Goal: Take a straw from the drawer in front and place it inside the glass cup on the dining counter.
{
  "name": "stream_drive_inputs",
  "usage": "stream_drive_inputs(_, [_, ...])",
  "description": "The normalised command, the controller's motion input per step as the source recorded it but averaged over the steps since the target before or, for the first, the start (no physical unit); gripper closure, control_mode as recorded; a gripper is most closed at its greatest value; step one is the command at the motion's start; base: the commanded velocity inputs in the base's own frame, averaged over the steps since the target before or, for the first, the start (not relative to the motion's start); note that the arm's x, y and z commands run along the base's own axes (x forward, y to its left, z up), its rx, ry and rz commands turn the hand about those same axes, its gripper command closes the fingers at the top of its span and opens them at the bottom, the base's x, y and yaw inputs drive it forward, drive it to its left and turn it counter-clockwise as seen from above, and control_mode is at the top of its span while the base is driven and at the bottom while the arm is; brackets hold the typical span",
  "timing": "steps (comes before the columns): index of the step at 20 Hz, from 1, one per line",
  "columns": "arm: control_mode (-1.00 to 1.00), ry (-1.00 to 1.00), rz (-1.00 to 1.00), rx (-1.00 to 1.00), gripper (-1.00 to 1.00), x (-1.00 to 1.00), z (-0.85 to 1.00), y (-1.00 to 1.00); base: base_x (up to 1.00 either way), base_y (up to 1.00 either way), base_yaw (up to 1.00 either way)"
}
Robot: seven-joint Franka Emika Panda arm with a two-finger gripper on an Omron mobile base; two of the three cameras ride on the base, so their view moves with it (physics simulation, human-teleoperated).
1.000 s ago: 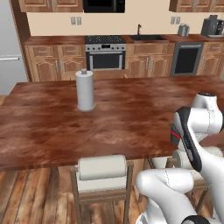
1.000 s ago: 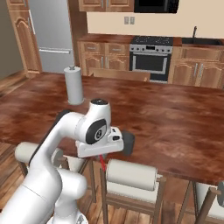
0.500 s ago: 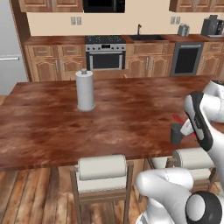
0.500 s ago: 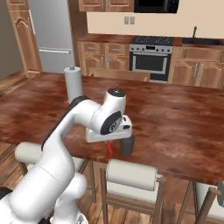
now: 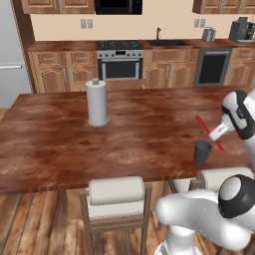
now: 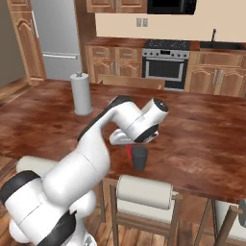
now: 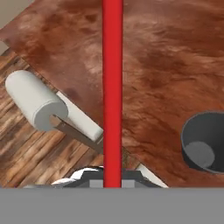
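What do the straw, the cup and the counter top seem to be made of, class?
Straw: probably plastic, plain matte red, no pattern.
Cup: dark grey and opaque, so it looks more like plastic or tinted glass; the look leaves it open.
Counter top: glossy reddish-brown wood, with mottled grain and a sheen.

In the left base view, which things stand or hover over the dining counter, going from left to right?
Tall white-grey paper towel roll → small dark grey glass cup → thin red straw, held tilted just above and to the right of the cup, all over the glossy reddish-brown dining counter.
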Motion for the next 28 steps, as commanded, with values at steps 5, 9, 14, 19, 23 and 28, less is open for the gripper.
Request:
stream_drive_inputs(5, [-1.00, -0.12, 0.17, 0.27, 1.00, 0.59, -0.06, -0.21, 0.00, 0.00, 0.00])
stream_drive_inputs(9, [-1.00, -0.12, 0.18, 0.32, 1.00, 0.53, -0.09, -0.14, 0.00, 0.00, 0.00])
stream_drive_inputs(14, [-1.00, -0.10, 0.12, 0.34, 1.00, 0.44, -0.21, -0.01, 0.00, 0.00, 0.00])
stream_drive_inputs(19, [-1.00, -0.07, 0.06, 0.27, 1.00, 0.38, -0.07, -0.18, 0.00, 0.00, 0.00])
stream_drive_inputs(23, [-1.00, -0.04, 0.01, 0.18, 1.00, 0.26, -0.01, -0.42, 0.00, 0.00, 0.00])
stream_drive_inputs(28, [-1.00, -0.02, 0.01, 0.09, 1.00, 0.21, -0.05, -0.35, 0.00, 0.00, 0.00])
